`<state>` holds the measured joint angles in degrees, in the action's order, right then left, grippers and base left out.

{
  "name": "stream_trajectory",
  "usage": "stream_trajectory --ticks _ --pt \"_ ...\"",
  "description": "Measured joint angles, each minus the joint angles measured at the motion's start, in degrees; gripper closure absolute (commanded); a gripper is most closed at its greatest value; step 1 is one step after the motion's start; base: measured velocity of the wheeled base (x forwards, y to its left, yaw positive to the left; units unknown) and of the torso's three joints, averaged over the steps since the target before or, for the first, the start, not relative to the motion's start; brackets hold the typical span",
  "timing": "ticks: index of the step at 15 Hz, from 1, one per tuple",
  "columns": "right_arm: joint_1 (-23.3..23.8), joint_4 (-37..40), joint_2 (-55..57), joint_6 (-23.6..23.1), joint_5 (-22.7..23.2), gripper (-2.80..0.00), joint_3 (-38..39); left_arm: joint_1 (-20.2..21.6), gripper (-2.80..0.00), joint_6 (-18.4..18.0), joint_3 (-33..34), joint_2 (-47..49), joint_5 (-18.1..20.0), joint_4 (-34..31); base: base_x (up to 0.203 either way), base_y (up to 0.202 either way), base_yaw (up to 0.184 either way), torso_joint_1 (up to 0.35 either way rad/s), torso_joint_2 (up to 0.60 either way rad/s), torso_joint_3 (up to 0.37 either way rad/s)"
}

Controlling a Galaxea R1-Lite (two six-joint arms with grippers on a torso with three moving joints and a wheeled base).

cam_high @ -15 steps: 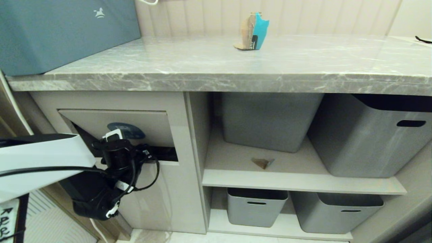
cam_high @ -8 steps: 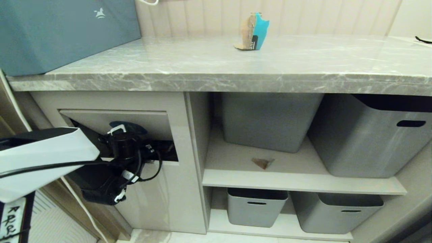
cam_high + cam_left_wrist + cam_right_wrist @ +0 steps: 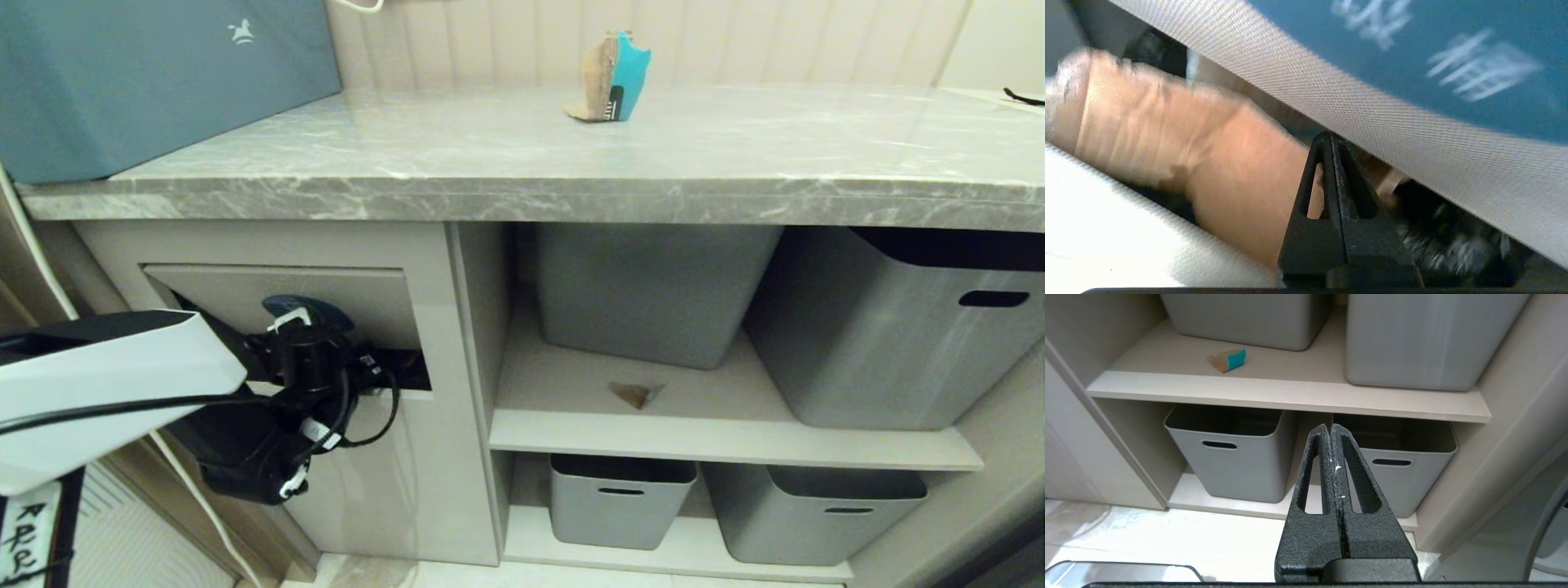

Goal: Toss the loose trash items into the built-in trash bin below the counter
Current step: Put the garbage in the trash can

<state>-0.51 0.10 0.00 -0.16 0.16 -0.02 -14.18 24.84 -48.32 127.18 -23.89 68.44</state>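
Note:
The built-in trash bin's flap (image 3: 359, 304) with its blue sticker (image 3: 310, 308) is pushed inward below the counter (image 3: 522, 196). My left arm's wrist (image 3: 306, 359) reaches into the dark gap; the fingertips are hidden in the head view. Seen from the left wrist, the left gripper (image 3: 1329, 136) is shut with nothing between its fingers. A blurred brown cardboard scrap (image 3: 1167, 143) lies beside it, under the flap (image 3: 1372, 110). One turquoise-faced cardboard chunk (image 3: 614, 77) stands on the counter. A small flat scrap (image 3: 637, 394) (image 3: 1228, 360) lies on the middle shelf. The right gripper (image 3: 1330, 430) hangs nearly shut.
A large teal box (image 3: 155, 82) sits on the counter's left end. Two grey storage bins (image 3: 653, 286) (image 3: 898, 335) stand on the middle shelf and two more (image 3: 620, 502) (image 3: 808, 510) on the bottom one. A white cable (image 3: 33, 245) runs down the left edge.
My left arm has pushed a little to the right, deeper into the flap opening. The scraps on the counter and shelf have not moved.

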Motion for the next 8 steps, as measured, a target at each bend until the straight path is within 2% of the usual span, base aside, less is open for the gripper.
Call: stream_trajectory --ticks 8 --pt "0.0 0.0 0.0 0.0 0.0 0.00 0.0 -2.9 0.00 0.8 15.8 -7.1 -2.2 6.7 0.000 0.000 0.000 0.000 0.00 0.000"
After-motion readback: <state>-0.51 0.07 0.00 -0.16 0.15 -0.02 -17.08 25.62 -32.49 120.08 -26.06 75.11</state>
